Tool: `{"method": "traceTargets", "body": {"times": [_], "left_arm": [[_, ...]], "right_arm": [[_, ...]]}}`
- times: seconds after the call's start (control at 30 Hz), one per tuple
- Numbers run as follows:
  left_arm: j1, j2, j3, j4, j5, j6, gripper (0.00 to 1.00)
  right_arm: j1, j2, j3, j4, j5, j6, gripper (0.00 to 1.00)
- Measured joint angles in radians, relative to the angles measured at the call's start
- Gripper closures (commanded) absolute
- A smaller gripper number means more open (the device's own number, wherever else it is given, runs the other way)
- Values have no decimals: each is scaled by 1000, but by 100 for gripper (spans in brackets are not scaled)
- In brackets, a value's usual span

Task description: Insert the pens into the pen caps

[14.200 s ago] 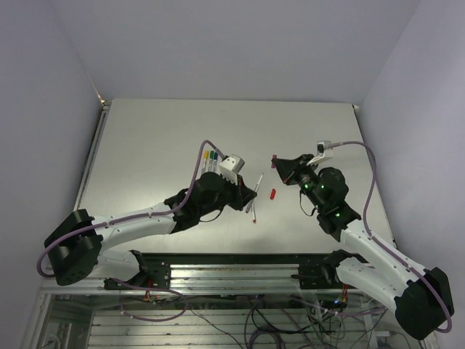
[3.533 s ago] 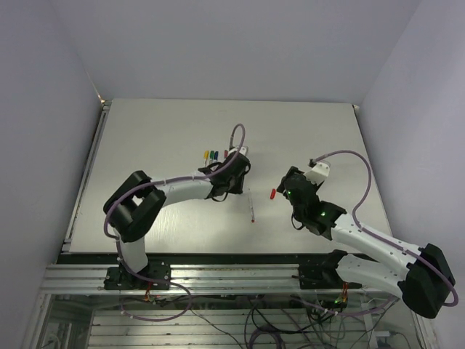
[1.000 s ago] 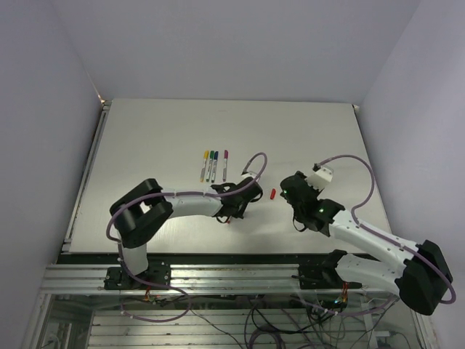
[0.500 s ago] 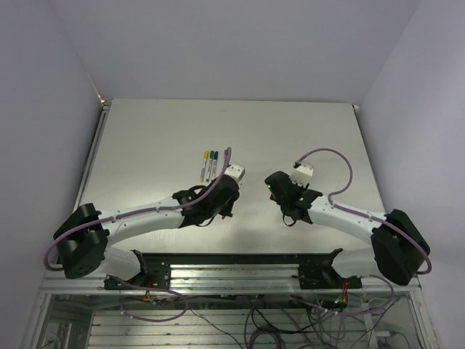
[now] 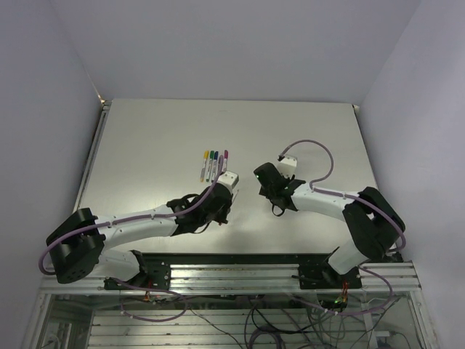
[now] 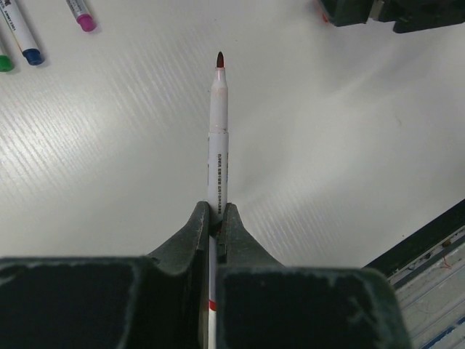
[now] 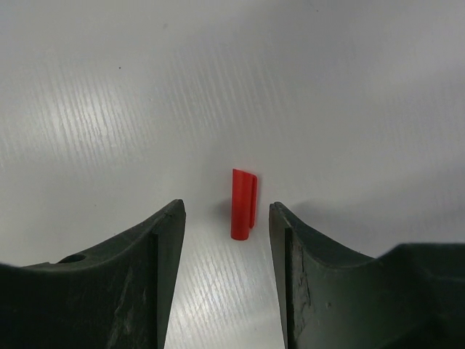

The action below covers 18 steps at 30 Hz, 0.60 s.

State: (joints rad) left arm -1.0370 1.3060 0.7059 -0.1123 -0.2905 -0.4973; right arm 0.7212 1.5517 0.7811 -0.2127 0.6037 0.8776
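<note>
My left gripper (image 6: pixel 218 212) is shut on a whitish pen (image 6: pixel 218 138) whose dark red tip (image 6: pixel 219 59) points away from it, a little above the table. In the top view the left gripper (image 5: pixel 216 203) is near the table's front middle. My right gripper (image 7: pixel 227 218) is open, with a short red cap (image 7: pixel 244 203) lying on the table between its fingers, touching neither. In the top view the right gripper (image 5: pixel 265 182) hides the cap.
Several capped pens lie side by side behind the left gripper: yellow (image 5: pixel 204 166), green (image 5: pixel 210 166), blue (image 5: pixel 215 163) and purple (image 5: pixel 224 161). The blue one (image 6: pixel 22 33) and the purple one (image 6: pixel 80 14) show at the left wrist view's top left.
My right gripper has moved down close to the table, so it now hides the red cap in the top view. My left gripper has shifted slightly nearer and left.
</note>
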Motion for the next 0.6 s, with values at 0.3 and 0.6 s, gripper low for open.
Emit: {"method": "traceTargets", "body": {"times": [0.3, 0.6], "left_arm": [[0, 3, -4, 52, 19, 0, 93], [0, 23, -4, 64, 28, 0, 93]], "right_arm": [[-51, 51, 10, 3, -25, -6, 51], [-64, 96, 26, 13, -47, -29, 52]]}}
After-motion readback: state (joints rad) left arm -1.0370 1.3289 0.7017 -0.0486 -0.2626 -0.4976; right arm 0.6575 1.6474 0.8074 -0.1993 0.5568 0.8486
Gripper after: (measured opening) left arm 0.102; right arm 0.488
